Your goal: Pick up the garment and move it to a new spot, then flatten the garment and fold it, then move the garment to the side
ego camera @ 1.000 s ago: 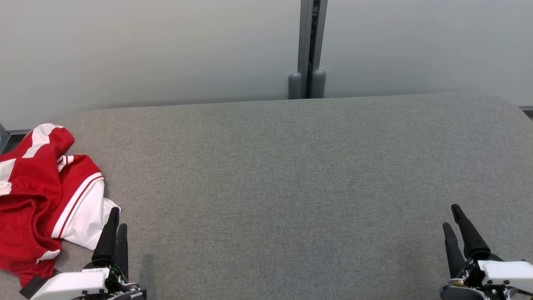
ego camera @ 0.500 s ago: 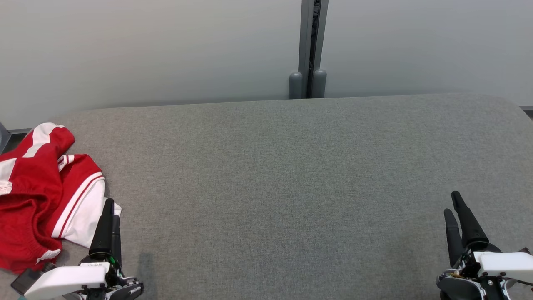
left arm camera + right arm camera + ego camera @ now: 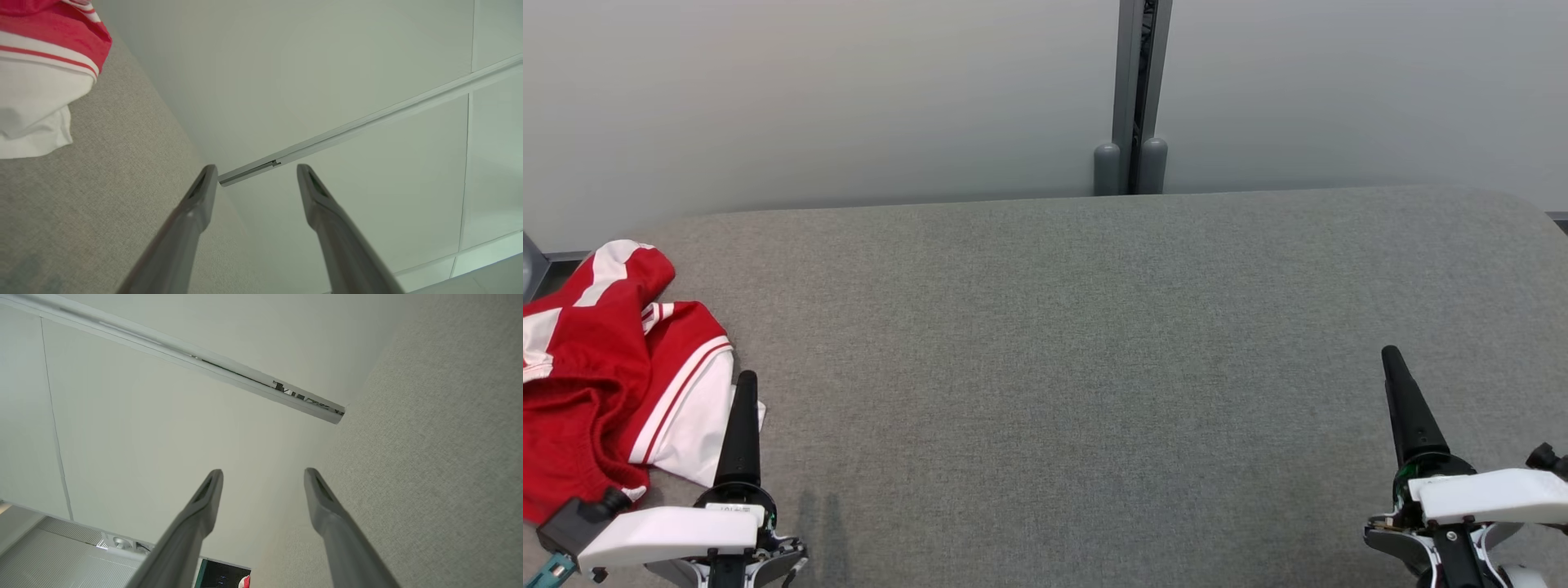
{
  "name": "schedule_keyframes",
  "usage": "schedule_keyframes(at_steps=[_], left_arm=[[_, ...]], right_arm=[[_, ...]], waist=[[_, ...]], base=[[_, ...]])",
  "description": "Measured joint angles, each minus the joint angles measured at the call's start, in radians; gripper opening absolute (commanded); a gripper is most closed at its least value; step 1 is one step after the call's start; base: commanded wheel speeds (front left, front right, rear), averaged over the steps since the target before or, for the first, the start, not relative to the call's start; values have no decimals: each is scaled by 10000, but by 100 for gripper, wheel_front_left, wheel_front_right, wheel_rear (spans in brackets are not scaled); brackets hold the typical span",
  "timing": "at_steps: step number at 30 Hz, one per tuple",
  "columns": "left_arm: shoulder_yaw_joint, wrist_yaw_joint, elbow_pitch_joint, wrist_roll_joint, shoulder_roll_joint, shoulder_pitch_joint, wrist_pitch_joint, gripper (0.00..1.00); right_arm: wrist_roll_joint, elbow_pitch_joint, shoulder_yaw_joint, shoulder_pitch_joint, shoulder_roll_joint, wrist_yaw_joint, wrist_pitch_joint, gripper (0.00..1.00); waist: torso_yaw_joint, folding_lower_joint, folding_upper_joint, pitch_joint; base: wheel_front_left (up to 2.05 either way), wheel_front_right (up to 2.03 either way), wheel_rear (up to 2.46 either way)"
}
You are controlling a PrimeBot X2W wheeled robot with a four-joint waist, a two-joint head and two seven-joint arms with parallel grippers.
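Grabbing just a hem of the garment [image 3: 588,384], the wide-open left gripper [image 3: 256,167] might bunch it; right gripper [image 3: 263,471] gapes too.

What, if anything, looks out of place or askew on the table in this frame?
The red and white garment lies bunched in a heap at the table's far left edge, unflattened. The left gripper, open, sits just beside it; the right gripper, open, is far off. Nothing else stands out.
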Motion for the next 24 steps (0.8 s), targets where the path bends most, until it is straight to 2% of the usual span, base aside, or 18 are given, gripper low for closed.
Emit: schedule_keyframes(at_steps=[2, 15, 24], left_arm=[[-4, 0, -61, 637, 0, 0, -117, 100], [-44, 0, -276, 3942, -6, 0, -556, 100], [-2, 0, -278, 5774, -25, 0, -836, 100]], right_arm=[[-742, -121, 132, -33, -6, 0, -105, 100], [-3561, -401, 527, -153, -40, 0, -546, 100], [-5728, -389, 640, -165, -56, 0, -825, 100]], waist=[[11, 0, 0, -7], [36, 0, 0, 19], [21, 0, 0, 16]], base=[[0, 0, 0], [0, 0, 0], [0, 0, 0]])
